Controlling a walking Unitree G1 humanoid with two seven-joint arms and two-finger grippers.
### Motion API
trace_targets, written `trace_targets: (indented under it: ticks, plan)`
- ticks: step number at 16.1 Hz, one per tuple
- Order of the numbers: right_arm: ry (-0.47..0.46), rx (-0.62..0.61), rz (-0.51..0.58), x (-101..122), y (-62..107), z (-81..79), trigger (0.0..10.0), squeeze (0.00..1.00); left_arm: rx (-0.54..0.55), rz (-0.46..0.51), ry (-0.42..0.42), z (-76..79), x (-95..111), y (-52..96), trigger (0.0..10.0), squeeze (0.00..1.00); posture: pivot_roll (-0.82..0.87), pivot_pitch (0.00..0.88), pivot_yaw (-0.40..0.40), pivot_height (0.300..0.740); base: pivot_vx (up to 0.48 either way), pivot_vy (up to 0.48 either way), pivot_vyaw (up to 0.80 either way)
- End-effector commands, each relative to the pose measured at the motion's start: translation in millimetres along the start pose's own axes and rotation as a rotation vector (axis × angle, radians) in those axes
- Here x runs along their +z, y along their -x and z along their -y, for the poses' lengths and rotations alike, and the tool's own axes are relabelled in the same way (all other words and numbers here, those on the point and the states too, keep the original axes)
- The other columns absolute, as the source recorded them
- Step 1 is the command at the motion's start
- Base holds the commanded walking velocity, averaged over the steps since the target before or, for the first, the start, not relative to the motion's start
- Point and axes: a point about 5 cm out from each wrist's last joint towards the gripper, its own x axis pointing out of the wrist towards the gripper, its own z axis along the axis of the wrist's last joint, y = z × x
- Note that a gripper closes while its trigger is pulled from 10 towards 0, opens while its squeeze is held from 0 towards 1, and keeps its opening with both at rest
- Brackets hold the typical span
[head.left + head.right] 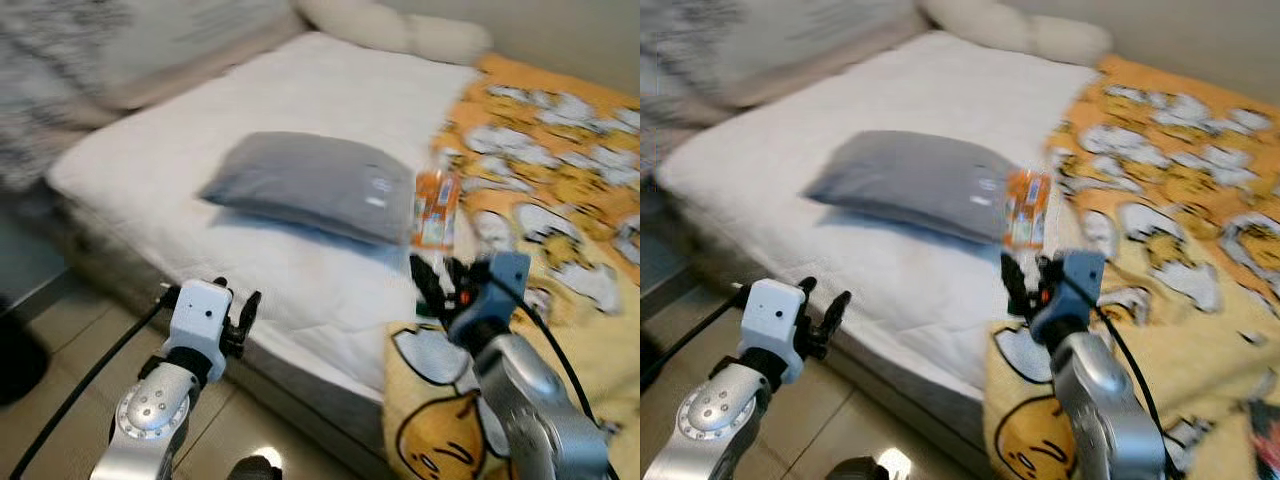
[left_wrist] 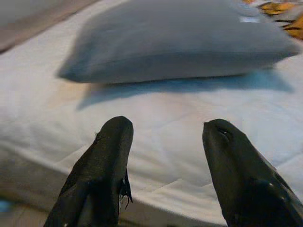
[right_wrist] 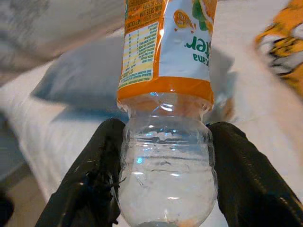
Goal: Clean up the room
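The right gripper (image 1: 432, 272) clasps a bottle (image 1: 436, 208) by its clear lower end, lifted just beside the gray pillow (image 1: 310, 183) on the bed (image 1: 200, 130). Carry it level and squeeze lightly; thin empty plastic probably buckles or slips. Its label is orange and white. The left gripper (image 1: 240, 322) hangs unclenched, below the pillow, at the bed's edge.

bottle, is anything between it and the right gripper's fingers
No. The right gripper is shut on the clear plastic bottle, one finger on each side of its lower end, touching the plastic directly.
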Motion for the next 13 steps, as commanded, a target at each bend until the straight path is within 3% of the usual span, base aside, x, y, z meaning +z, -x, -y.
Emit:
trace_targets:
  ticks: [1, 5, 9, 11, 13]
  plan:
    - [0.039, 0.015, 0.012, 5.1, 1.5, -1.5, 10.0, 0.0, 0.019, 0.014, -0.019, -0.8, 3.5, 1.1, 10.0, 0.0, 0.02, 0.0, -0.018, 0.74, 0.0, 0.0, 0.8]
    - [0.096, 0.038, -0.005, 2.5, -0.9, -9.5, 10.0, 0.0, 0.096, 0.015, -0.016, -6.7, 6.3, -11.7, 10.0, 0.0, -0.02, 0.0, 0.012, 0.74, 0.0, 0.0, 0.8]
    - [0.086, -0.006, -0.002, 1.3, 6.9, -7.6, 10.0, 0.0, 0.062, 0.006, -0.014, -4.6, 4.9, -13.0, 10.0, 0.0, -0.03, 0.0, 0.044, 0.74, 0.0, 0.0, 0.8]
    - [0.075, -0.029, -0.007, -3.0, 8.6, -6.6, 10.0, 0.0, 0.093, 0.027, 0.059, -10.8, 3.7, -15.7, 10.0, 0.0, -0.05, 0.0, 0.056, 0.74, 0.0, 0.0, 0.8]
    - [0.109, -0.024, -0.012, -0.6, 10.5, -5.9, 10.0, 0.0, 0.12, 0.027, 0.059, -9.1, 3.3, -18.6, 10.0, 0.0, -0.07, 0.0, 0.07, 0.74, 0.0, 0.0, 0.8]
